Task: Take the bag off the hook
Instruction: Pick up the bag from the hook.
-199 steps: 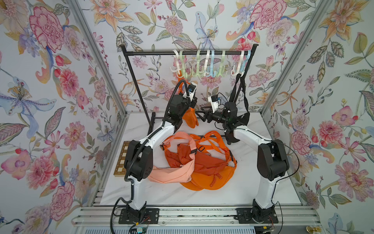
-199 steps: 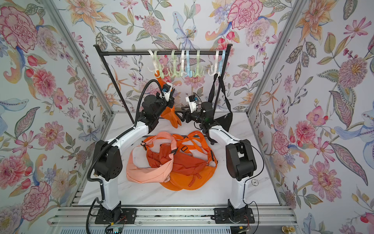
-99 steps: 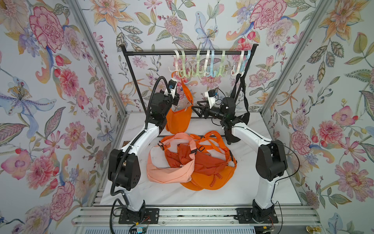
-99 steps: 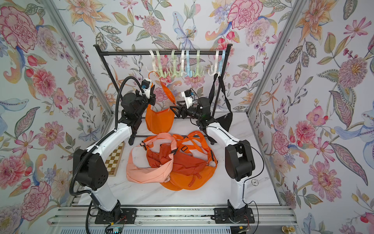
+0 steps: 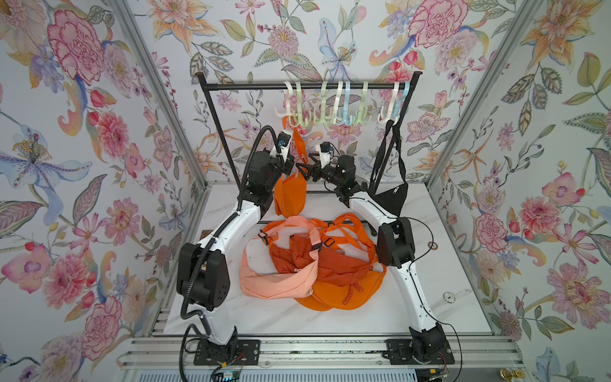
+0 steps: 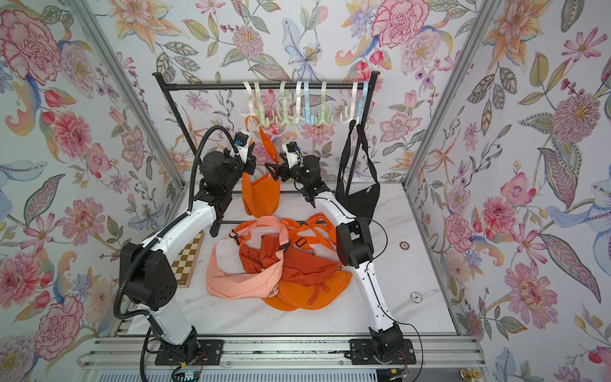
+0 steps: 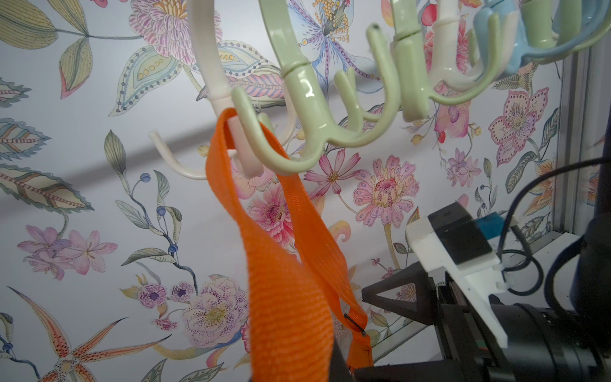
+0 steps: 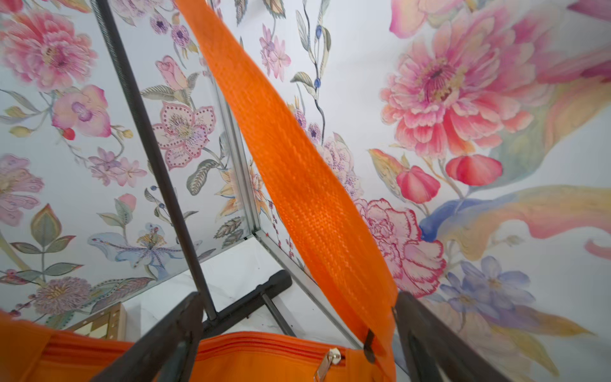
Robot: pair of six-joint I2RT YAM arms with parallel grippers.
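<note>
Two grippers attend the orange fabric crossbody bag [image 5: 291, 198], hanging by its orange webbing strap [image 7: 228, 172] from the white plastic hook [image 7: 215, 82] on the black metal rail [image 5: 244, 86]: my left gripper [image 5: 290, 162] looks pinched shut on the strap below the hook; my right gripper [image 5: 301, 169] gapes wide astride the strap near the zip [image 8: 330, 359]. Bag judged light, limp, apt to swing — the webbing, not the pouch, offers the sure hold.

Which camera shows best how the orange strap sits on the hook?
The left wrist view: close up, the orange strap loops over a prong of the white hook. Both top views show the strap small and distant. The right wrist view shows only its lower run above the zipper, no hook.
</note>
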